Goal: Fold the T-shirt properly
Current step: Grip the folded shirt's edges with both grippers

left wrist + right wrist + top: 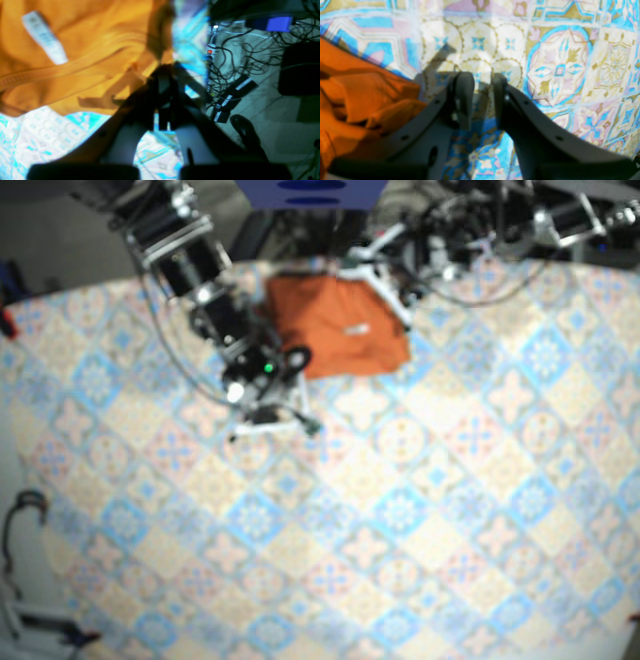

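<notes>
The orange T-shirt lies bunched at the far middle of the patterned table. In the left wrist view the T-shirt fills the upper left, with a white label showing. My left gripper has its fingers pressed together at the cloth's right edge, and a dark fold of fabric runs up from the tips. My right gripper stands open over bare tablecloth with nothing between its fingers. Crumpled T-shirt cloth lies just to its left, apart from the fingers. In the base view the right gripper sits below the shirt's near left corner.
Past the table's edge, the left wrist view shows tangled cables, power strips, a blue box and a black block on the floor. The patterned tablecloth stretches toward the near side.
</notes>
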`<action>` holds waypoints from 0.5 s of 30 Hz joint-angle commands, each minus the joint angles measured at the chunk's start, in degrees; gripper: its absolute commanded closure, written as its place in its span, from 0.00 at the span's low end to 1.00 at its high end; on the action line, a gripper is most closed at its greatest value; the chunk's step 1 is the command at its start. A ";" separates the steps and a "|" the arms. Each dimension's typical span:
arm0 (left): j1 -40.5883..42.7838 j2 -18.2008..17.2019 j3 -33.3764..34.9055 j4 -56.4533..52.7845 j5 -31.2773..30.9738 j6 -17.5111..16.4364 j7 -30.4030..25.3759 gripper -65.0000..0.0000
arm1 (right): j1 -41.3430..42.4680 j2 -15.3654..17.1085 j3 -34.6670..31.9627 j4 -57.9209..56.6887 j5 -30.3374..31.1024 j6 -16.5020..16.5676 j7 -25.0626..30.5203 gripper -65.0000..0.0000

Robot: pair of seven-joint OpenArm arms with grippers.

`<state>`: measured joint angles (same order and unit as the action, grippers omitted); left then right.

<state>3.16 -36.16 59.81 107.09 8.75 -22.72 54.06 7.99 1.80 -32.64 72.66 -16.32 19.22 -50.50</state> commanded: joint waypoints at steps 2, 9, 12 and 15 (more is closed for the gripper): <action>-1.36 -0.37 -0.78 0.65 0.08 0.35 -0.13 1.00 | 0.14 -0.18 -0.19 1.23 0.98 1.04 -0.97 0.76; -3.11 0.43 -1.13 -4.01 -0.09 0.35 -0.57 1.00 | -1.88 0.00 -0.19 2.11 0.98 1.04 -2.47 0.76; -3.38 1.22 -1.13 -4.71 -0.09 0.35 -0.57 1.00 | -2.23 1.32 -0.28 2.37 0.98 1.04 -4.05 0.76; -3.38 1.31 -1.13 -4.71 -0.09 0.35 -0.57 1.00 | -2.32 1.41 -0.37 2.46 0.98 1.22 -5.81 0.76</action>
<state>0.16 -34.41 59.00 101.78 8.58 -22.70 53.80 5.82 2.90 -32.91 75.07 -15.53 19.44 -53.71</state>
